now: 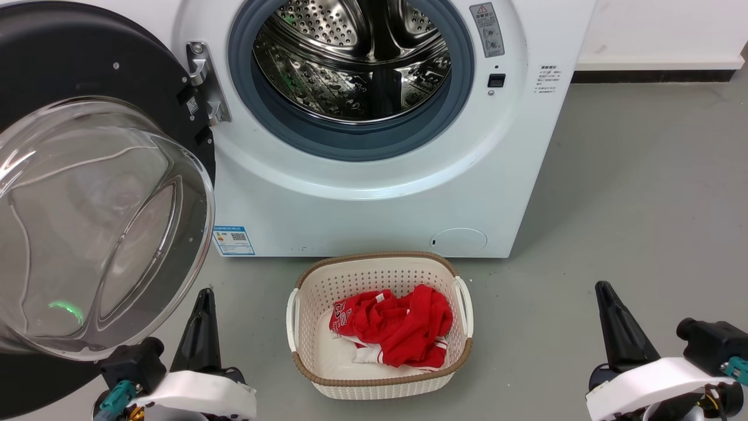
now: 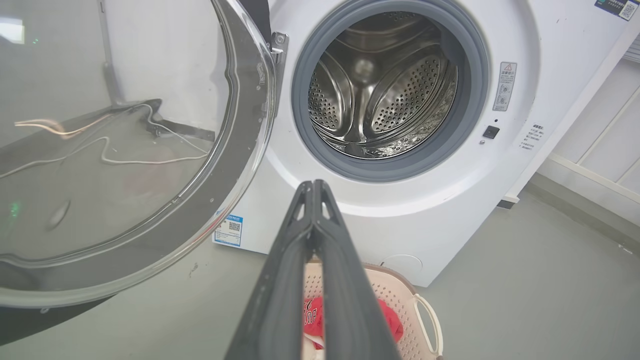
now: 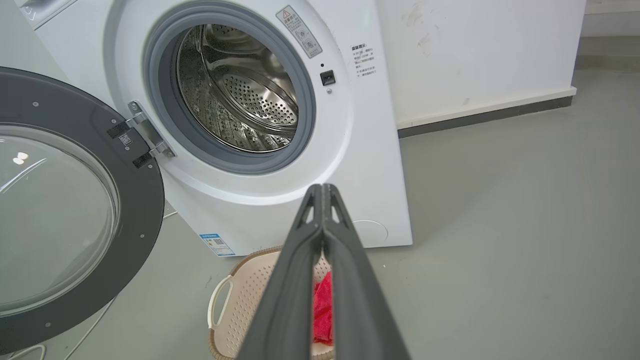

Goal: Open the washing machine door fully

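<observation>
Two hands hang low and idle. The left hand and the right hand each have their dark fingers pressed together at the tips with nothing between them, and neither touches anything.

That fits how the washing machine door stands. It is swung wide on its steel hinge at the left side of the washing machine. Its inner black ring and bulging glass bowl are turned outward toward the robot, and the mouth is wholly uncovered. From the right wrist view the door looks carried well round, close to level with the machine's front, so I judge the opening done or very nearly so. If any swing is left, the left hand is the nearer one, just beneath the door's lower edge but apart from it.

With the door aside, the grey rubber gasket and the perforated steel drum show plainly, and the drum looks empty.

A beige perforated basket sits on the grey floor, close before the machine and between the two hands. It holds a crumpled red garment and lies clear of the door's arc.

A pale cable trails on the floor behind the door, seen through the glass. It is the one thing lying where the door might reach on further travel, though I cannot tell how near it is
</observation>
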Controlling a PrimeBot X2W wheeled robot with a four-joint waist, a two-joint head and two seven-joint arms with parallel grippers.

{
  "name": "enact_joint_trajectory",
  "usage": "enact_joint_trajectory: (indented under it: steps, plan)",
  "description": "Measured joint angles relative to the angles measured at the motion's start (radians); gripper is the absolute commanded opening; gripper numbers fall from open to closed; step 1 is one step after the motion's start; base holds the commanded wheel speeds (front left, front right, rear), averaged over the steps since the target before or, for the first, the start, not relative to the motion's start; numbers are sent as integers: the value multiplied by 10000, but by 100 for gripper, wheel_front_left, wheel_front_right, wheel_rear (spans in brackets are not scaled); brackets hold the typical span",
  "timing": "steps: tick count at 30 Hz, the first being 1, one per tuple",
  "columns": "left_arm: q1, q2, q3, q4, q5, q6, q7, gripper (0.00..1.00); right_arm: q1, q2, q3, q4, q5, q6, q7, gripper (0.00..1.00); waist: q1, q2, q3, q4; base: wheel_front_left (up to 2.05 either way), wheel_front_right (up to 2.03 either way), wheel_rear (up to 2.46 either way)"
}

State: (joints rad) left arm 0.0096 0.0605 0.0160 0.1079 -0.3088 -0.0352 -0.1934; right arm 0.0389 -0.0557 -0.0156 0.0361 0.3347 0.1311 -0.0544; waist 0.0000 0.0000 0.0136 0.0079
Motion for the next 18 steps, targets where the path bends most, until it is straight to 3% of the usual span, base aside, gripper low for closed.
enact_joint_trajectory:
  steps: [18]
  plan:
    - [-232,-29,215,301,-3126,-194,698,0,-310,-92,-50,493,3196,-2,259,0,0,0,-17,-13,0,0,0]
